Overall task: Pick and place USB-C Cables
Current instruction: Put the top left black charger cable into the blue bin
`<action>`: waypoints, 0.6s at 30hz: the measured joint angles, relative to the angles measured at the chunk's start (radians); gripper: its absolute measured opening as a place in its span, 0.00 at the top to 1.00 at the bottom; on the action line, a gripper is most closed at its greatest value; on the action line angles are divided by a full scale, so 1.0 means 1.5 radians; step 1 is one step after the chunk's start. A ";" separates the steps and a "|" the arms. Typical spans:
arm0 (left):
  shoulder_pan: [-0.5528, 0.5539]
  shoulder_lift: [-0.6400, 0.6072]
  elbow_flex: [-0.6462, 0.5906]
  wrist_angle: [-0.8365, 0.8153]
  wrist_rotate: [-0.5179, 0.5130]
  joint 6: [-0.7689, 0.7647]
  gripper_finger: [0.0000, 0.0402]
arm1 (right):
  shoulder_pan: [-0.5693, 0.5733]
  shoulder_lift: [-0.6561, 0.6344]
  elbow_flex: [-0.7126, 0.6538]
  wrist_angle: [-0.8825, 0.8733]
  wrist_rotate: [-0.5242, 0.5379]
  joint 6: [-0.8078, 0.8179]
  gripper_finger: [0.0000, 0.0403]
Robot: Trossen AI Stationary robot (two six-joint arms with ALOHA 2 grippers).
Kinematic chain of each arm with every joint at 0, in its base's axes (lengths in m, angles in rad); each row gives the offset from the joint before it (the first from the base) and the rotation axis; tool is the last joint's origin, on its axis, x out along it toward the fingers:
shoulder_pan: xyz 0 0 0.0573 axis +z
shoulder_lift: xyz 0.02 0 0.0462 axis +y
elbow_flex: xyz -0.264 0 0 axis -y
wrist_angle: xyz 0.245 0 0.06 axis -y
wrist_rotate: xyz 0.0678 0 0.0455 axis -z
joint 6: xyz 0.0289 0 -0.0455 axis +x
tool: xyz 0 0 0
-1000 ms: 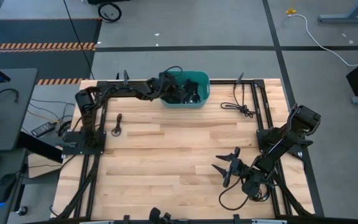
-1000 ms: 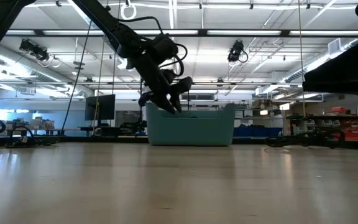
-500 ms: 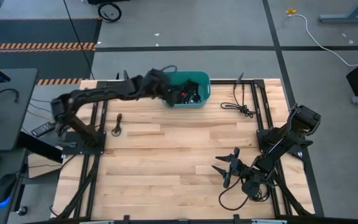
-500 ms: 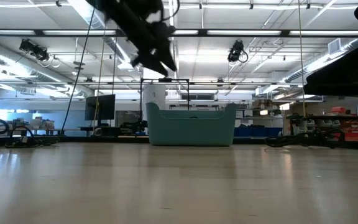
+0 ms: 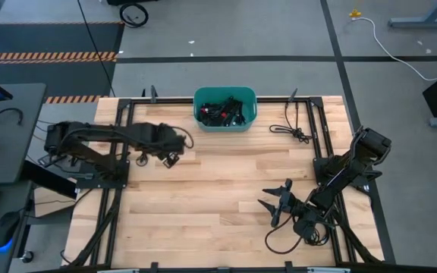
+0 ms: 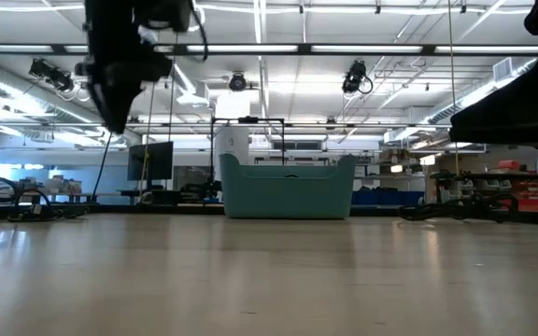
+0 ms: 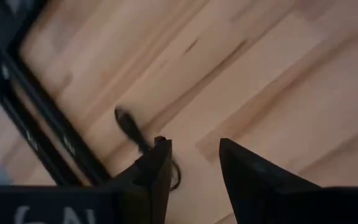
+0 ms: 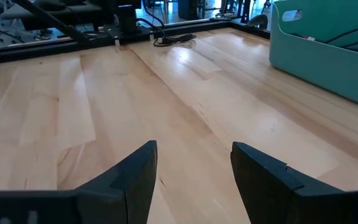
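Above one cable (image 7: 131, 126), left hand (image 7: 194, 163) open, empty.

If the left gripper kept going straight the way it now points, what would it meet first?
Probably the small black cable lying on the table by the left frame rail. The left gripper is open, pointing down at the wood, with the cable just ahead of its fingertips. Its height above the table is unclear, so this is an estimate.

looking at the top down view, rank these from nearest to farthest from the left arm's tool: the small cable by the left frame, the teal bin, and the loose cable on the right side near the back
From the left tool:
1. Small cable, just beside it near the table's left frame.
2. Teal bin, at the back edge, holding black cables.
3. Loose cable, right of the bin, farthest.
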 joint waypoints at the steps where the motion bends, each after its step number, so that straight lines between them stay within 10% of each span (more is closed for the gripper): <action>1: 0.005 0.001 -0.023 0.002 0.005 -0.009 0.64 | 0.000 0.000 0.000 0.000 0.000 0.000 0.48; 18: 0.379 0.004 -0.301 0.256 0.086 0.025 0.45 | 0.000 0.000 0.000 -0.015 0.000 -0.002 0.48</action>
